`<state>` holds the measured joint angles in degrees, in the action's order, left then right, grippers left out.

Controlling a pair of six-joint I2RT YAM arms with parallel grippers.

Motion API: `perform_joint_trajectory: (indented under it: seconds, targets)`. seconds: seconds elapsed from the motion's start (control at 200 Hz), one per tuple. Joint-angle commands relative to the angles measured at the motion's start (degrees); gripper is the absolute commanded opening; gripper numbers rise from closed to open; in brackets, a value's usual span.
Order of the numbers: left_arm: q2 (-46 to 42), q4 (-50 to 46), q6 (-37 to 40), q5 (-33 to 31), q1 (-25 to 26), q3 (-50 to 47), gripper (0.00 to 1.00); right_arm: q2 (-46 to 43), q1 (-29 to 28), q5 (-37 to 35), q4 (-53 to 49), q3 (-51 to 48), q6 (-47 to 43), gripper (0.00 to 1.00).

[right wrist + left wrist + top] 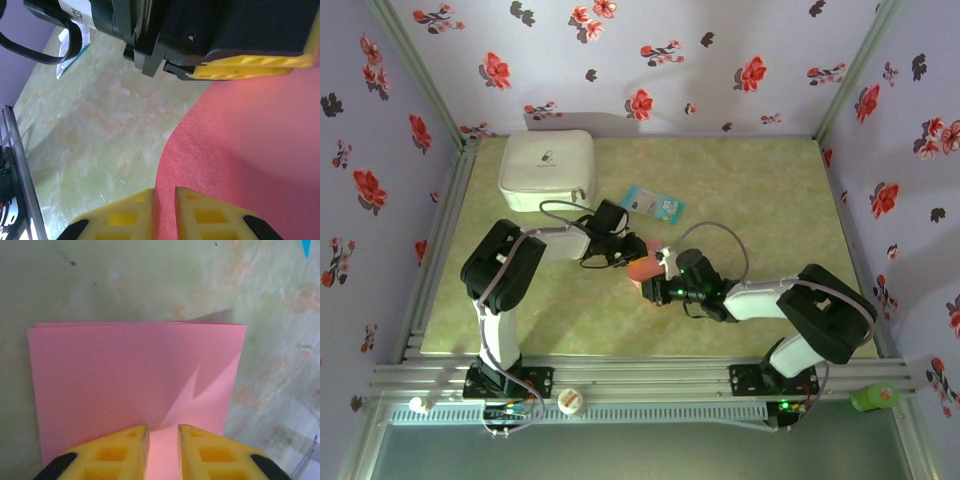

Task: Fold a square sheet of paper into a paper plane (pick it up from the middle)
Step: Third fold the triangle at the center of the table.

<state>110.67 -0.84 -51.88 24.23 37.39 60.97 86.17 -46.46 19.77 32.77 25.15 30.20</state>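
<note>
Square sheet of paper [642, 268] is over the middle of the bench [770, 200] between the arms. It is already doubled over, so this looks like an early fold with no dart shape yet. Left gripper [162, 432] is nearly closed over the sheet, right gripper [164, 196] is closing on the sheet right beside it; next move needs edges aligned and the crease pressed flat without tearing.

Middle of table [770, 200] crowded, right side and near-left open.
Left gripper [626, 254] and right gripper [663, 268] meet mid-table, both at the paper sheet [642, 269], with hardly any gap between them. White case [548, 170] blocks the far-left corner. Blue packet [651, 203] lies just beyond the grippers. Flowered walls [720, 60] close off three sides.
</note>
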Motion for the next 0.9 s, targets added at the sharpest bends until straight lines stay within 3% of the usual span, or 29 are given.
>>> perform_joint_trajectory:
  seconds: [0.0,0.32,0.89]
  targets:
    - [2.24,-1.71,0.44,-0.27,0.51,-0.06,0.23,-1.79,0.93,1.22,0.19,-1.21,0.27,0.17]
    - [2.41,-2.32,0.89,-0.25,0.49,0.47,0.23,-0.81,2.45,4.29,-1.06,-0.9,-1.34,0.04]
    - [2.63,-4.34,3.43,-0.08,0.58,1.26,0.22,3.47,5.27,0.49,-12.43,6.7,-3.87,0.02]
